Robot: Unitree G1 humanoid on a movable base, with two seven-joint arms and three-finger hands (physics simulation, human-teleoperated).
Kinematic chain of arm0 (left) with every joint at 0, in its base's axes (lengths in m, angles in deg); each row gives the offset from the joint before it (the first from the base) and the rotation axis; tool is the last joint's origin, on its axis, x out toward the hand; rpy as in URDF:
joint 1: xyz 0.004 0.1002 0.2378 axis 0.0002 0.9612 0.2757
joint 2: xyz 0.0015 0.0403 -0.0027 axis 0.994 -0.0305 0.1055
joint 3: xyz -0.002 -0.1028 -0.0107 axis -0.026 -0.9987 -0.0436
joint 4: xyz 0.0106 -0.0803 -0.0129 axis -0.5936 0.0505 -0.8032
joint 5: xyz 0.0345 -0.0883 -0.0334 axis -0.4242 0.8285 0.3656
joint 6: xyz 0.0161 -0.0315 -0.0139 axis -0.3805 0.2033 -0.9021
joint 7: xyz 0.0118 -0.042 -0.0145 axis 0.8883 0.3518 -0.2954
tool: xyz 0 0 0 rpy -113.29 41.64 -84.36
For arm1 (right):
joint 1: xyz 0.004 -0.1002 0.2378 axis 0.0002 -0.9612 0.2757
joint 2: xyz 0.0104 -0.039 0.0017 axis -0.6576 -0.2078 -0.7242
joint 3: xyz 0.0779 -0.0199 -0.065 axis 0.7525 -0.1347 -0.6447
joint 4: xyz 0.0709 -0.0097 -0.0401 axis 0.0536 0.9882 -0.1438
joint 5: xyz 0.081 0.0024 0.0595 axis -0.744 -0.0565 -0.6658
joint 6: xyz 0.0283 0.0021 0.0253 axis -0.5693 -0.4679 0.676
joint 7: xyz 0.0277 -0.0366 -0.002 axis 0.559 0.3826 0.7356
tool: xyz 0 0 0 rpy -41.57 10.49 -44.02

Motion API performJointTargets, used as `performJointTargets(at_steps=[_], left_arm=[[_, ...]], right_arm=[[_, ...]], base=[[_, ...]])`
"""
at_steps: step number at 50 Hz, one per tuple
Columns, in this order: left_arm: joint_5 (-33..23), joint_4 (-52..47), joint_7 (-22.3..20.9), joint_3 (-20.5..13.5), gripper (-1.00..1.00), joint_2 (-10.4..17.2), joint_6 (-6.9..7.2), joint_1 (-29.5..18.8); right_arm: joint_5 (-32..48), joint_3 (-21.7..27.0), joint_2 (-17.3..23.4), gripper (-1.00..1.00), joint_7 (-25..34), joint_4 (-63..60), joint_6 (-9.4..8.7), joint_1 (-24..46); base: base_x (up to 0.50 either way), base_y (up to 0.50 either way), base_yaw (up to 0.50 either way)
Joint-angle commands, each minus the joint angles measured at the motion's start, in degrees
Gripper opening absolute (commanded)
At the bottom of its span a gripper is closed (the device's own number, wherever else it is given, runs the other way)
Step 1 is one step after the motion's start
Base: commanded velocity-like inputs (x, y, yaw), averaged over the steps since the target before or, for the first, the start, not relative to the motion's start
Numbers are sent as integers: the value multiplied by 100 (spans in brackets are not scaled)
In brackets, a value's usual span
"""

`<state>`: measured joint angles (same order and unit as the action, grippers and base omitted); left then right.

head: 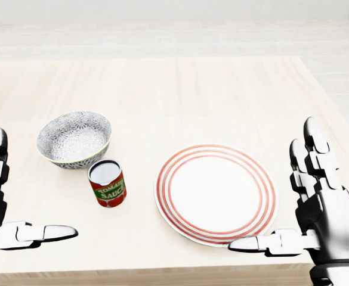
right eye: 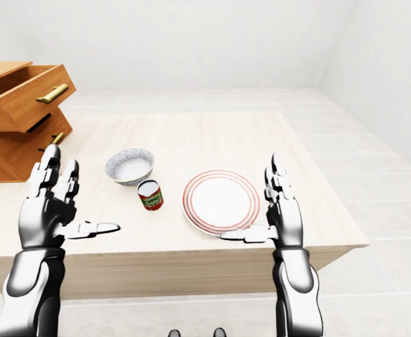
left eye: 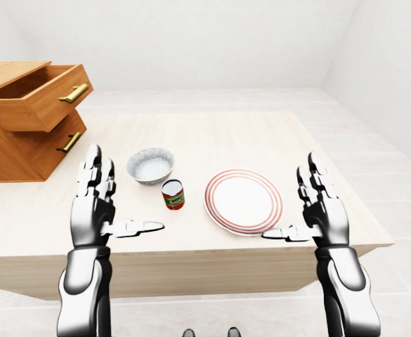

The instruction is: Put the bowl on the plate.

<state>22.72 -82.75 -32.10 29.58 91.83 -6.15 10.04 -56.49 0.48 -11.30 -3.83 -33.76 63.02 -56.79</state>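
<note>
**Bowl nearer the left hand, plate by the right**

Bowl (head: 74, 139) up and right of left hand (left eye: 95, 205), fingers spread, holding nothing. Plate (head: 216, 193) just left of right hand (head: 317, 208), likewise spread and empty. Tomato sauce can (head: 107, 183) between bowl and plate. Probably a left-hand reach.

Bowl (head: 74, 139) beside can (head: 107, 183) — plate (head: 216, 194) apart, robot hands open.

One bowl (head: 74, 139), one plate (head: 216, 193), one can (head: 107, 183), two drawers (left eye: 40, 95).
</note>
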Motion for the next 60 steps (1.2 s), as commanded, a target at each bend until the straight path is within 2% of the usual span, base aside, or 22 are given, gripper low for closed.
performJointTargets(at_steps=[1,10,14,19,30,43,60], left_arm=[[410,-1233,-315,-922,100,254,0,126],[523,-1292,-532,-1532,100,342,0,-56],[664,-1228,-574,-1801,100,428,0,-156],[634,-974,-549,-1859,100,478,0,-221],[718,-947,-561,-1945,100,516,0,-185],[707,-834,-427,-1985,100,564,0,-242],[598,-758,-420,-1905,100,561,0,-212]], right_arm=[[-188,431,11,100,147,-755,0,-178],[-443,1004,-32,100,409,-1572,0,-327],[-371,1066,-108,100,508,-1748,0,-392],[-328,1103,-193,100,624,-1828,0,-449],[-71,1007,-283,100,738,-1737,0,-484],[-37,990,-318,100,828,-1752,0,-497],[-62,1016,-302,100,853,-1675,0,-426]], base=[[0,-22,0],[0,-20,0],[0,-46,0],[0,-37,0],[3,-1,0],[43,0,0],[25,0,0]])
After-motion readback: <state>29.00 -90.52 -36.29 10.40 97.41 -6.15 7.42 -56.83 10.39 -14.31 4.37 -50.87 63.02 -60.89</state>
